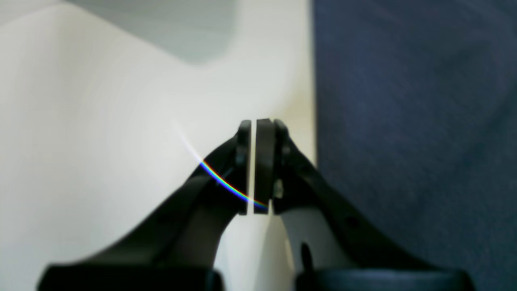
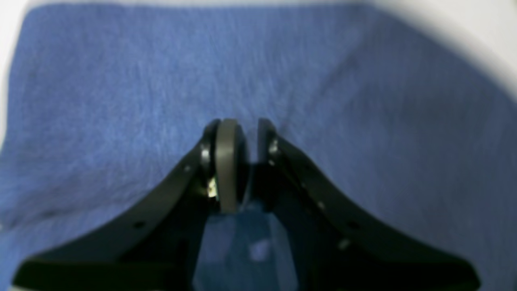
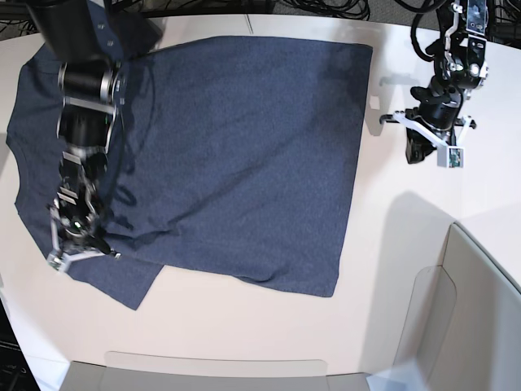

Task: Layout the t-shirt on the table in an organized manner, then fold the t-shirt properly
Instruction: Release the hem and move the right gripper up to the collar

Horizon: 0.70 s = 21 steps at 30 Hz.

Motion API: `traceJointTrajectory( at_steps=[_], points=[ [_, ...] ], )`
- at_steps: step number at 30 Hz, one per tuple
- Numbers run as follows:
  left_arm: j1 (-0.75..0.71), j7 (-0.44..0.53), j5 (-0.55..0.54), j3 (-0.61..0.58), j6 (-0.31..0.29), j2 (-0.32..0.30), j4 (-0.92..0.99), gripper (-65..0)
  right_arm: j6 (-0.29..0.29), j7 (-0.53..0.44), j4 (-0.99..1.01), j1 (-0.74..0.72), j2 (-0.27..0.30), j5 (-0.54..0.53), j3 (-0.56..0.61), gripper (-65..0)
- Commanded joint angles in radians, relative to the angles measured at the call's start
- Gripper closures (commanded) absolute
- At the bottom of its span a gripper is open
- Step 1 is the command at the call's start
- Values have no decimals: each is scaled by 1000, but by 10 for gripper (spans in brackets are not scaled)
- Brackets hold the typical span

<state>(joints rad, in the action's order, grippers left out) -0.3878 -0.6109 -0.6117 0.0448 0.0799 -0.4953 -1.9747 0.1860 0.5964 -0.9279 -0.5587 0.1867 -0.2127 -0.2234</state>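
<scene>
Both wrist views are soft and out of focus, the left one crossed by a thin rainbow flare streak. The base view is sharp and evenly bright, with soft shadows on the table (image 3: 391, 244)

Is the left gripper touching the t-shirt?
Apart. The base view shows the left gripper over bare table, with a strip of white tabletop between it and the t-shirt hem.
</scene>
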Motion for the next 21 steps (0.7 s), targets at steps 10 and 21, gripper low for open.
traceJointTrajectory(
  at_steps=[10, 21],
  points=[
    [51, -90, -7, -90, -454, -12, -73, -100, -3, 172, -692, 421, 109, -279, -158, -92],
    [65, -330, 0, -69, -523, -13, -73, -121, -6, 168, -1038, 926, 176, -423, -285, -92]
  ],
)
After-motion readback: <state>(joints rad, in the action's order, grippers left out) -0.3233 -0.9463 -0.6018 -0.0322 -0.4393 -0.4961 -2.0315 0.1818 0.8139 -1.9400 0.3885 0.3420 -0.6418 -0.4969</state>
